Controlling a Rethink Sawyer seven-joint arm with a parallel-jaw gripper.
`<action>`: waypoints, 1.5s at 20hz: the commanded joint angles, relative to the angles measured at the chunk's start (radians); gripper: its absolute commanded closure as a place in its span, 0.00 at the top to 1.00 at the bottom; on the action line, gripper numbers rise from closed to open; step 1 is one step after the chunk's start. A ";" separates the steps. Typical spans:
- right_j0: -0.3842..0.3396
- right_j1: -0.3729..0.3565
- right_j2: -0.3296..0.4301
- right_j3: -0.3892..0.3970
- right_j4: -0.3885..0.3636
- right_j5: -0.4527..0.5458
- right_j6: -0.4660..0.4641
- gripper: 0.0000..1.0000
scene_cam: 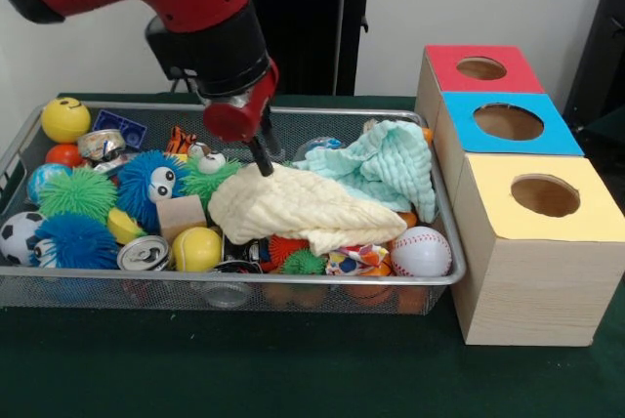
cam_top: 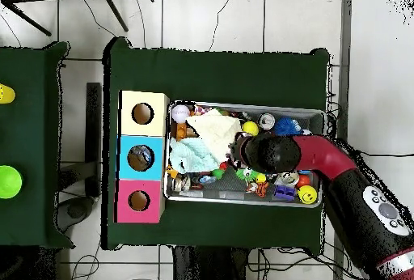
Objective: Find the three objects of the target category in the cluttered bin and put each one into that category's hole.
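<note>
The gripper [scene_cam: 264, 162] is being held low over the middle of the wire mesh bin [scene_cam: 20, 149], its dark tip just above the upper left end of the pale yellow cloth [scene_cam: 303, 208]. The jaws are parted, since two dark fingers, set apart, are being shown below the red wrist. The yellow cloth is being draped across the centre of the bin, directly under and to the right of the tip, and a mint green cloth [scene_cam: 386, 164] is lying just beside it toward the boxes. A baseball [scene_cam: 421, 251] is resting at the bin's front right corner, well apart from the tip. Beside the bin, three boxes are being lined up: yellow-topped [scene_cam: 542, 193], blue-topped [scene_cam: 508, 123] and red-topped [scene_cam: 480, 68], each with a round hole. In the overhead view the arm [cam_top: 340, 167] is covering the bin's middle.
</note>
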 commanded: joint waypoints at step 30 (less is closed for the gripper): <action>0.044 -0.019 -0.037 0.150 0.015 0.038 0.056 1.00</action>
